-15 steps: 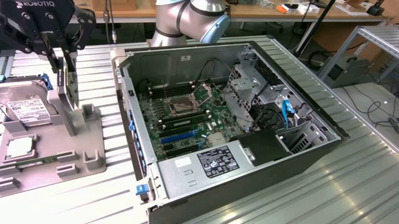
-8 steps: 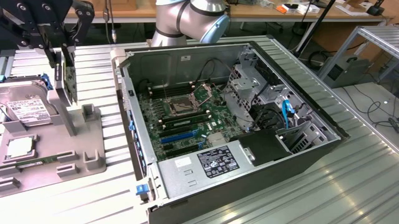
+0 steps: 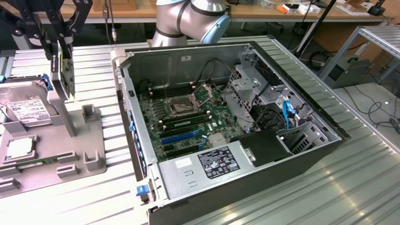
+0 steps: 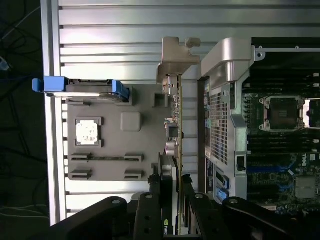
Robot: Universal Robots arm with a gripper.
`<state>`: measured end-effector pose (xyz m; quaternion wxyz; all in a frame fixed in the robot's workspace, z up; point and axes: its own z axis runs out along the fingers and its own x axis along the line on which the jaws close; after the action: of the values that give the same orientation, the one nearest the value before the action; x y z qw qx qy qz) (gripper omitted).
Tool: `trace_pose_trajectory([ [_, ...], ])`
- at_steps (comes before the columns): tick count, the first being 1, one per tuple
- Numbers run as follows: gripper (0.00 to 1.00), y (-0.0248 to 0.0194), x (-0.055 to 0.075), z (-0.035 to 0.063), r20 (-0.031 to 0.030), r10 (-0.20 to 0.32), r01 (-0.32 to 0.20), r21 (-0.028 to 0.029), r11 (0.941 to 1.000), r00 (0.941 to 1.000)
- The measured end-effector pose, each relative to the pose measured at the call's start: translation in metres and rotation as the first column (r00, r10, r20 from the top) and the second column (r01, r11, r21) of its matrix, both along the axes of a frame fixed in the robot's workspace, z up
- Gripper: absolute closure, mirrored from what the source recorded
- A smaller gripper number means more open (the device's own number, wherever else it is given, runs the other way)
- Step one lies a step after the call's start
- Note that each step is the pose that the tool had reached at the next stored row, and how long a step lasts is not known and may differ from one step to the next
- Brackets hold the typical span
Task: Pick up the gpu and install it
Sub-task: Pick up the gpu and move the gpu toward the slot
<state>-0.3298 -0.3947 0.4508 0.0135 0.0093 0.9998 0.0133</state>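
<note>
The gpu [image 3: 64,75] hangs on edge over the grey parts tray [image 3: 75,154], near the exterior view's left, with its silver end bracket [image 3: 61,112] at the far end. My black gripper [image 3: 62,44] is shut on its near end. The wrist view looks along the card: the thin gpu [image 4: 176,115] runs away from my gripper [image 4: 172,200], one finger [image 4: 155,200] on each face, and the bracket [image 4: 175,55] is at the far end. The open computer case [image 3: 187,47] lies to the exterior view's right, its motherboard [image 3: 187,117] and blue slots [image 3: 178,138] exposed.
On the tray a hard drive with blue rails [image 3: 25,110] [image 4: 92,90] lies beside a square processor chip [image 3: 18,147] [image 4: 89,132]. Small grey posts [image 3: 91,112] stand up from the tray. The case's perforated side wall [image 4: 220,130] is close beside the card. Slatted metal table [image 3: 350,187] surrounds everything.
</note>
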Motion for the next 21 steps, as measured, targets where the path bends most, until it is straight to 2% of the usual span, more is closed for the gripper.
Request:
trace_pose_trajectory([
  [3,0.73,0.0000,0.000,0.0058,0.0000,0.000,0.000,0.0000,1.0000,1.0000],
  [10,0.73,0.0000,0.001,0.0062,-0.0003,0.000,0.000,0.0002,1.0000,1.0000],
  [21,0.73,0.0000,0.021,0.0060,0.0000,0.000,0.000,-0.0023,1.0000,1.0000],
])
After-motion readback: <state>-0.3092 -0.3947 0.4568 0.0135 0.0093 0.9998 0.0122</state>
